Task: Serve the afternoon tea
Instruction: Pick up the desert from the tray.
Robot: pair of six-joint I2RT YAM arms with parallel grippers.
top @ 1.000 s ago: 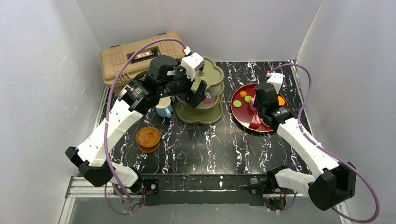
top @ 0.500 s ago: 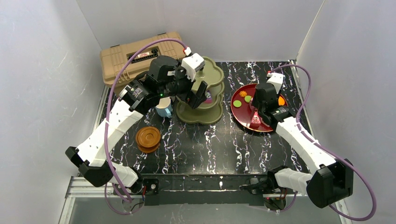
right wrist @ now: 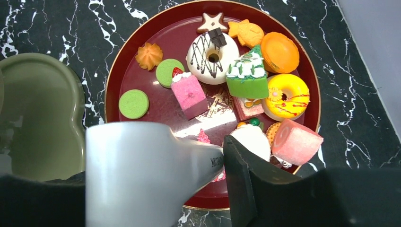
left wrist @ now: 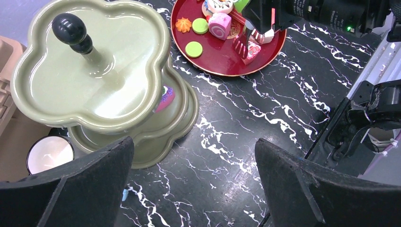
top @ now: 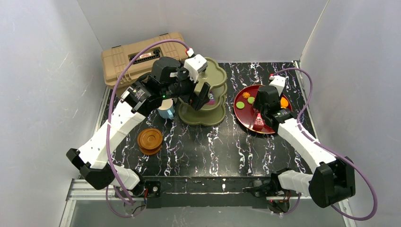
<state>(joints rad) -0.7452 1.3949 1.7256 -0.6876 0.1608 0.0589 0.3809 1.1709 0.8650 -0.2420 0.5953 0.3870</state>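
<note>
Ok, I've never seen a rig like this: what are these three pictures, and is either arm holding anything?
You see two robot arms bolted at the near edge of a black table, each ending in a two-finger gripper. The wide picture comes from a fixed camera above and behind them; the other two come from cameras on the wrists. Laid out: a green three-tier stand, a red tray of toy cakes, a light-blue mug, stacked brown saucers and, at the back, a tan toolbox. The left gripper hangs open near the stand, holding nothing. The right gripper is low over the tray; I cannot tell whether it grips a cake.
</note>
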